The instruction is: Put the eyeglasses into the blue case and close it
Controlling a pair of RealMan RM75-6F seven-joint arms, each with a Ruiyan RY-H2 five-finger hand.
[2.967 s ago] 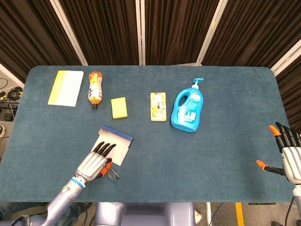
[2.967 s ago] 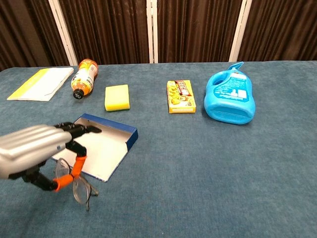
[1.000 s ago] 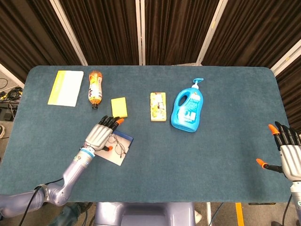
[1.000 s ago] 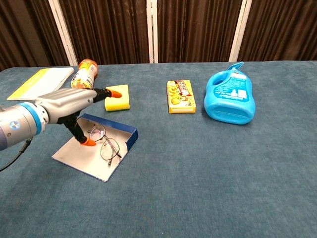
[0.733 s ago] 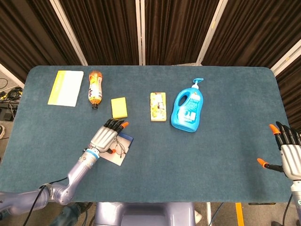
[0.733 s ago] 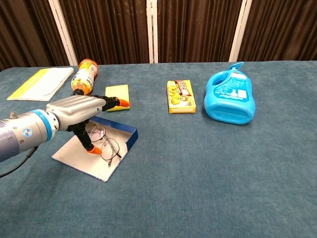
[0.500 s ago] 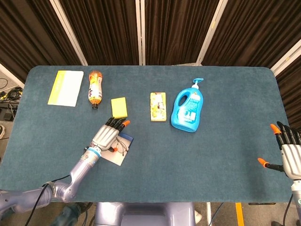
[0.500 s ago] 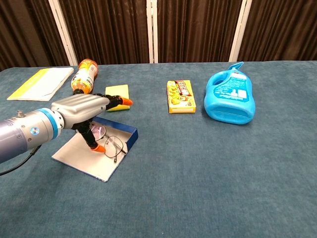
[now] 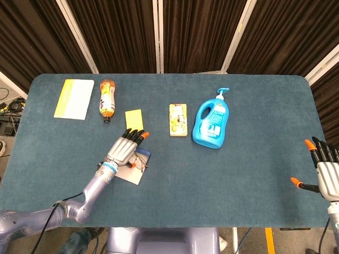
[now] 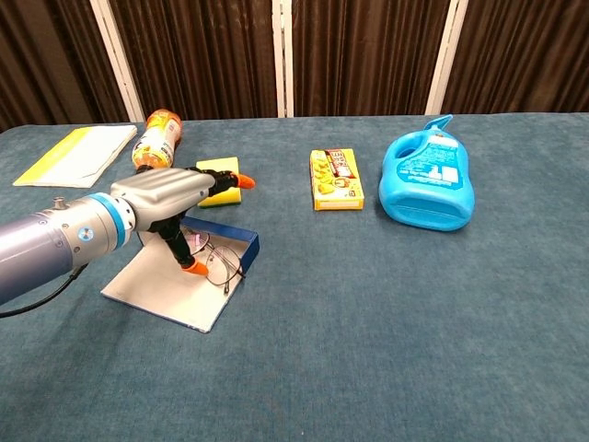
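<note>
Eyeglasses (image 10: pixel 216 261) lie flat in open blue case (image 10: pixel 175 285), lenses up, long axis running diagonal from far-left to near-right, under left hand (image 10: pixel 170 198). Left hand palm-down over case, fingers extended toward yellow sponge (image 10: pixel 219 181), thumb tip down beside frame; whether pinching glasses — can't tell. Right hand (image 9: pixel 324 168) well apart at surface (image 10: pixel 386 304) edge, fingers spread, holding nothing.

Bright, even overhead light — soft faint shadows, sharp focus, no glare — dark curtains behind.
</note>
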